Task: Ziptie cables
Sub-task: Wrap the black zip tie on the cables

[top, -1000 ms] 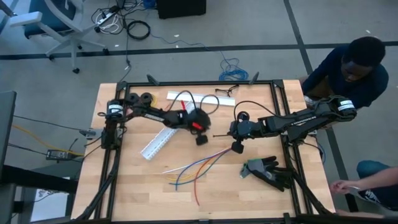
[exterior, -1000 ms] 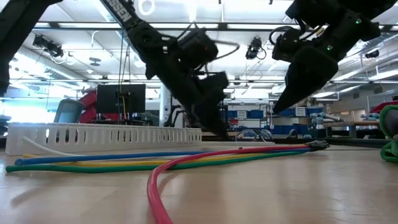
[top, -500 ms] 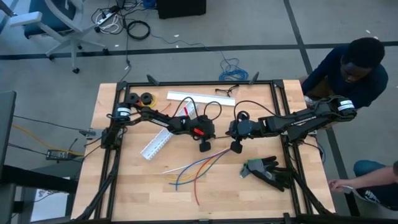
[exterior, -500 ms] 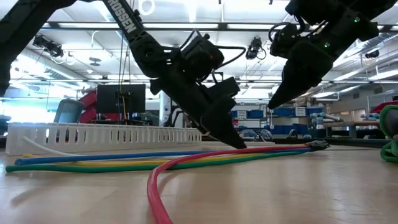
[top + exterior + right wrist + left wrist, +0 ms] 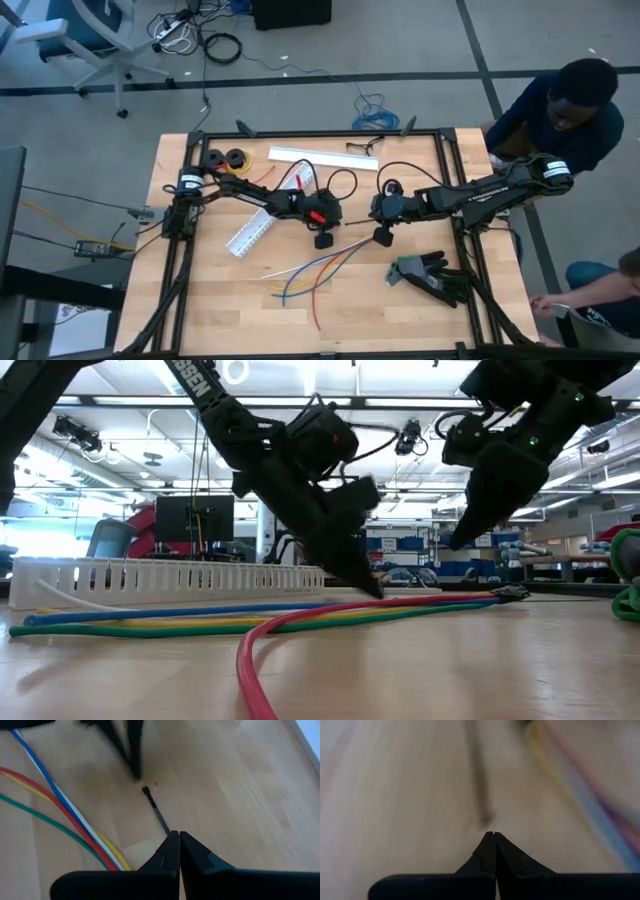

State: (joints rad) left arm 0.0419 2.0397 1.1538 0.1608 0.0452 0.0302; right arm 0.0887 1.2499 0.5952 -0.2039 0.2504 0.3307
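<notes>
The cables (image 5: 310, 268), blue, red, yellow, green and white, lie fanned on the wooden table and run together at their right end (image 5: 490, 597). The ziptie (image 5: 156, 810) is a thin black strap in the middle of the table, between my two grippers. My right gripper (image 5: 175, 833) is shut and hangs above the table (image 5: 455, 545) at the strap's one end. My left gripper (image 5: 378, 592) is shut too, tipped down to table level. Its tips (image 5: 492, 834) stand just short of the strap's other end (image 5: 486, 817). My right gripper pinches the ziptie's end (image 5: 169, 830) at the free ends of its two fingers, which slant down toward the table's left. The strap runs straight on from the tips, its head (image 5: 145, 790) far out ahead and low. My left gripper stands close to that head; whether it touches, I cannot tell.
A white slotted duct (image 5: 255, 230) lies left of centre, and another (image 5: 310, 155) lies along the far edge. Black spools (image 5: 225, 158) sit at the far left. A black and green glove (image 5: 432, 277) lies at the near right. A person (image 5: 560, 100) stands beyond the right corner.
My left gripper has swung toward the table's near edge and sunk to table level, ending close to the ziptie's head. It has stayed shut. The cables have not moved.
</notes>
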